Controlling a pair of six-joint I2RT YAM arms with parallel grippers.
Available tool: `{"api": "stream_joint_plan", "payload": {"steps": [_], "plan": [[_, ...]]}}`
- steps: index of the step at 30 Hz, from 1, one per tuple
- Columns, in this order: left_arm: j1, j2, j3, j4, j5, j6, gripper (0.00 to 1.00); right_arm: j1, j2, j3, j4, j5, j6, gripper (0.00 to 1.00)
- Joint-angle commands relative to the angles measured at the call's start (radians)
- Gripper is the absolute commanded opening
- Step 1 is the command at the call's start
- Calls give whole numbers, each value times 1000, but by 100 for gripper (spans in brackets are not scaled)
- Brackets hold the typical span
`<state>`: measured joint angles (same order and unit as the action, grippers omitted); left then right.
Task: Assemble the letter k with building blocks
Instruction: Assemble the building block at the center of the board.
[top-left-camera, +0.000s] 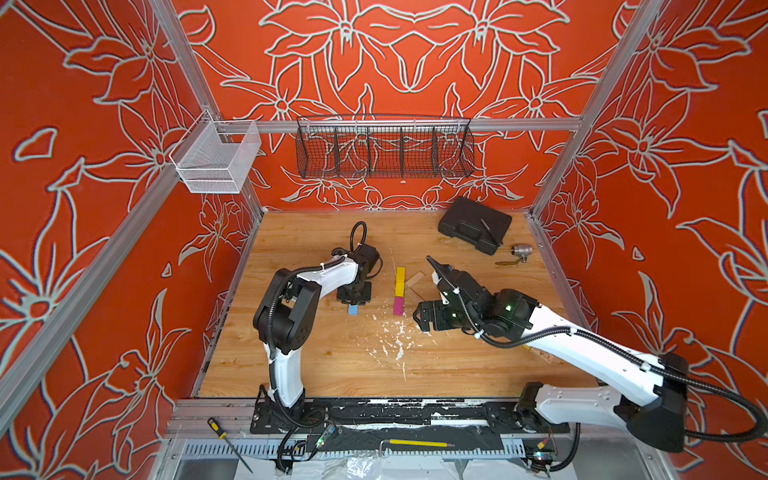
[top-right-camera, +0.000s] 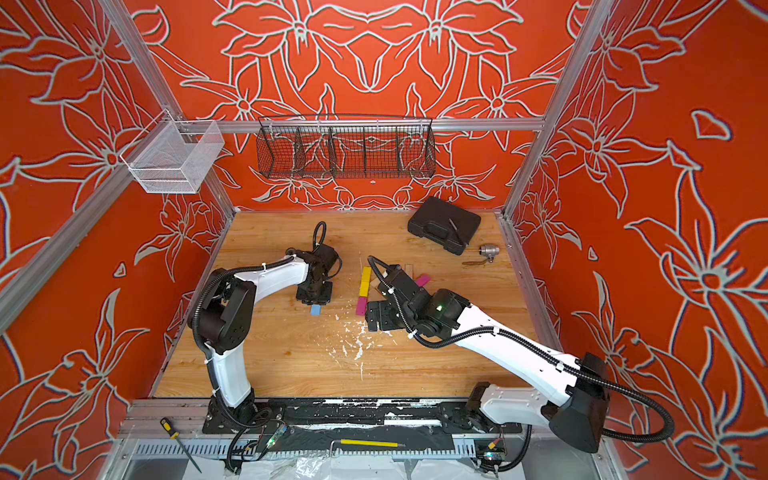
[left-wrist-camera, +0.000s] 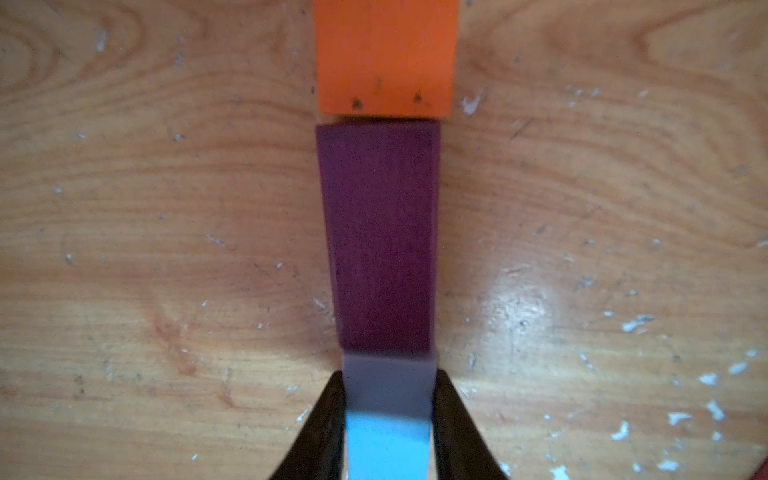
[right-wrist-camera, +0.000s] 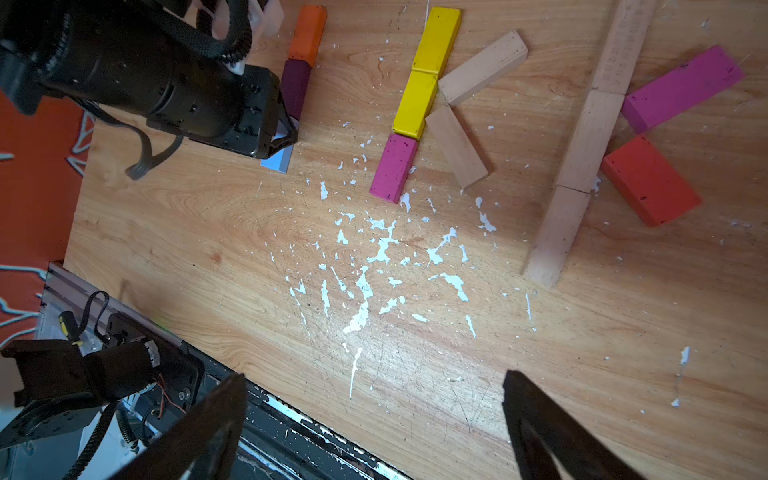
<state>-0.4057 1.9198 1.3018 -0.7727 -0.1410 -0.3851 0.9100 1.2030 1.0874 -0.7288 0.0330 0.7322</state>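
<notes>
My left gripper (left-wrist-camera: 389, 374) is shut on a light blue block (left-wrist-camera: 386, 440) lying flat on the table, end to end with a purple block (left-wrist-camera: 382, 232) and an orange block (left-wrist-camera: 384, 54) in one line. In both top views only the blue block's end (top-left-camera: 353, 309) (top-right-camera: 316, 309) shows below the left gripper (top-left-camera: 353, 297). In the right wrist view, two yellow blocks (right-wrist-camera: 436, 39) and a magenta block (right-wrist-camera: 392, 168) form a column, with two plain wood blocks (right-wrist-camera: 482, 68) slanting off it. My right gripper (right-wrist-camera: 374, 376) hovers open above bare table, holding nothing.
Further right, a line of plain wood blocks (right-wrist-camera: 590, 137) has a magenta block (right-wrist-camera: 681, 87) and a red block (right-wrist-camera: 650, 180) slanting off it. A black case (top-left-camera: 473, 224) and a silver fitting (top-left-camera: 521, 250) lie at the back right. Wire baskets (top-left-camera: 384, 147) hang on the back wall.
</notes>
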Motion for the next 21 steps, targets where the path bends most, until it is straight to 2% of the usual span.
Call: {"api": "stream_joint_plan", "payload": {"steps": [1, 12, 17, 21], "plan": [[7, 22, 16, -13, -16, -8, 33, 5, 11, 38, -17, -1, -11, 98], [10, 26, 21, -7, -6, -7, 34, 4, 20, 42, -17, -2, -13, 98], [10, 13, 21, -7, 1, -9, 51, 5, 17, 45, -26, 19, -12, 98], [11, -32, 21, -10, 16, -12, 58, 4, 2, 39, -46, 91, 2, 98]]}}
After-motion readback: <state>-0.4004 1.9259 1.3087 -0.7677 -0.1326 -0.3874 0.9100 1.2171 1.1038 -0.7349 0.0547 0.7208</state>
